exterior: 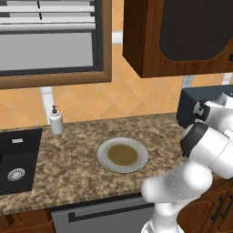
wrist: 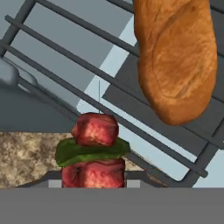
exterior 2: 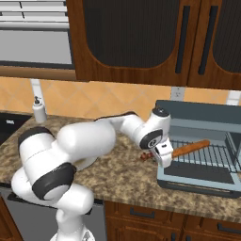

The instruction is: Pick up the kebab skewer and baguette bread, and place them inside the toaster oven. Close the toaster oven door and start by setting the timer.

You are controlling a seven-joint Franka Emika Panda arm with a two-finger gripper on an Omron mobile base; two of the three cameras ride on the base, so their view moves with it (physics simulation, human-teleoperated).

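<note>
The gripper (exterior 2: 160, 157) is seen at the front left corner of the toaster oven (exterior 2: 200, 136), clenched on the kebab skewer (wrist: 93, 151). In the hand view, the skewer's red meat chunks and a green piece between them rise from the bottom, with a thin stick tip pointing up toward the rack bars. In the right base view, the skewer's red-brown end (exterior 2: 146, 156) is seen just left of the gripper, over the counter edge of the oven.

The baguette bread (exterior 2: 189, 148) is laid on the wire rack (exterior 2: 212, 157) inside the open oven, slanting from near the gripper up toward the right; in the hand view its tapered end (wrist: 175, 61) is shown resting across the bars. The toaster oven door (exterior 2: 197, 181) is folded down flat onto the granite counter (exterior 2: 122, 174).

Further left, a round plate (exterior: 123, 154) is seen on the counter, with a soap dispenser (exterior: 56, 120) by the wall and a dark sink (exterior: 16, 159) beyond it
</note>
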